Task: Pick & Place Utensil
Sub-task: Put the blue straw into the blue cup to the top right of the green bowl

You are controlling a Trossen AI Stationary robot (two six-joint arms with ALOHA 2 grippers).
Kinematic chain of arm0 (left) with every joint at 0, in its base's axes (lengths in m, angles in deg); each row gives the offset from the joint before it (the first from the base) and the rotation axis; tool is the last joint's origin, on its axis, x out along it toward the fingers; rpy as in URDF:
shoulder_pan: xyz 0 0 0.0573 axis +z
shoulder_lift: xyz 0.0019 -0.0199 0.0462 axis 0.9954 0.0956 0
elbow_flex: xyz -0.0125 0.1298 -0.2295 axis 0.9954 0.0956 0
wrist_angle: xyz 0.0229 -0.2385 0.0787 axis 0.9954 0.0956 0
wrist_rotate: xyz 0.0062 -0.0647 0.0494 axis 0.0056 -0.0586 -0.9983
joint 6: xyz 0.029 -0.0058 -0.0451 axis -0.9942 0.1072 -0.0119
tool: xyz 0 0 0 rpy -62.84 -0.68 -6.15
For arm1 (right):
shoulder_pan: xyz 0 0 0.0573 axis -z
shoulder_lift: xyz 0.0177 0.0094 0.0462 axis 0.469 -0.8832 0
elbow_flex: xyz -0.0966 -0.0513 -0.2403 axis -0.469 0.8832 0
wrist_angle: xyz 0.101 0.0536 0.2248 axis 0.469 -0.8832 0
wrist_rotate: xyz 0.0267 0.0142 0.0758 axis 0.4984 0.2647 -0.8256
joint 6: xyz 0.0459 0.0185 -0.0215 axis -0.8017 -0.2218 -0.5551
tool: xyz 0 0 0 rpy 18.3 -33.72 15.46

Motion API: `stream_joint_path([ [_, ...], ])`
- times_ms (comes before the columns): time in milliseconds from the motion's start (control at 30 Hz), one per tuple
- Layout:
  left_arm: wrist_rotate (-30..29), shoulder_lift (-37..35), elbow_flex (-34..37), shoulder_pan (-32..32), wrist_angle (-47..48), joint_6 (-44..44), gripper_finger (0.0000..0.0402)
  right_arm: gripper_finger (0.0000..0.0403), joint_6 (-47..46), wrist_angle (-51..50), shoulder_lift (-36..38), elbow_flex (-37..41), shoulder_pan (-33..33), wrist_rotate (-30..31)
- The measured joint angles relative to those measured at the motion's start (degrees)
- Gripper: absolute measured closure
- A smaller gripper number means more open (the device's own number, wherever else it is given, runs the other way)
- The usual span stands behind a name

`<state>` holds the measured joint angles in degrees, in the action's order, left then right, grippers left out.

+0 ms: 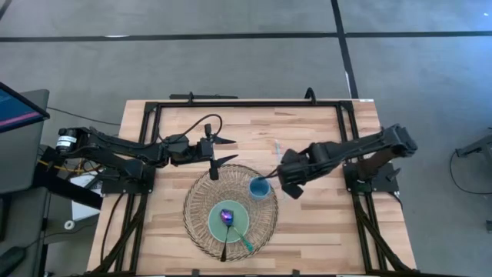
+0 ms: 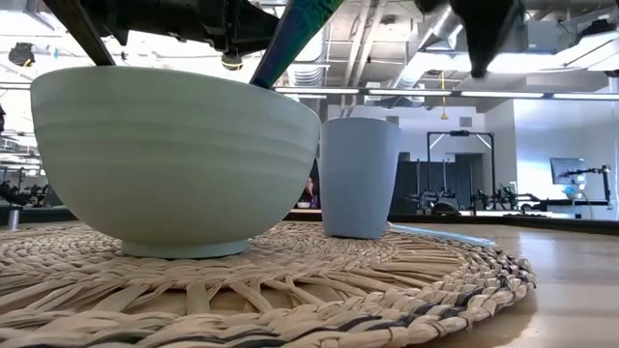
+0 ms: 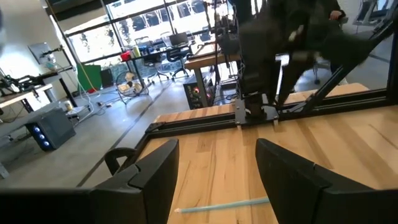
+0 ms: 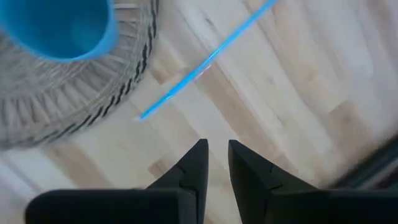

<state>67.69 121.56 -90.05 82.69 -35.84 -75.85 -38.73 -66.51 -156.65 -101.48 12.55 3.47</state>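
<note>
A pale green bowl [image 1: 229, 223] stands on a round woven mat [image 1: 201, 201]. In the bowl lies a utensil with a purple head [image 1: 227, 217]. A teal handle [image 1: 243, 241] slants over the bowl's near right rim and shows in the low view [image 2: 290, 39]. A blue cup [image 1: 260, 188] stands upright on the mat's right part. My right gripper [image 4: 216, 155] points down over bare wood just right of the cup. A narrow gap shows between its fingers, with nothing in it. My left gripper [image 1: 231, 151] is raised beyond the mat's far edge, open and empty.
A light blue straw [image 4: 199, 68] lies flat on the wood past the mat's right edge, also seen as a straw [image 3: 221, 204] from the left wrist. A black frame [image 1: 246, 102] runs round the table's far and side edges.
</note>
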Motion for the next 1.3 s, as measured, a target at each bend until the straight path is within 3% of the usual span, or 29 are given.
stream_joint_path([
  [267,0.0,0.0,0.0,0.0,0.0,0.1,0.0187,0.0346,-8.3,27.1,6.1,23.1,-0.8,-1.9],
  [467,0.0,0.0,0.0,0.0,0.0,0.1,0.0187,0.0346,-12.5,39.6,3.9,30.2,-2.8,-1.9],
  [867,0.0,0.0,0.0,0.0,0.0,0.1,0.0187,0.0346,-12.8,40.2,3.2,30.2,-4.6,-1.8],
  [1033,0.0,0.0,0.0,0.0,0.0,0.1,0.0187,0.0346,-11.0,35.4,8.0,30.2,-3.1,-1.4],
  [1300,0.0,0.0,0.0,0.0,0.0,0.1,0.0187,0.0346,-5.0,29.9,20.5,30.2,1.4,11.8],
])
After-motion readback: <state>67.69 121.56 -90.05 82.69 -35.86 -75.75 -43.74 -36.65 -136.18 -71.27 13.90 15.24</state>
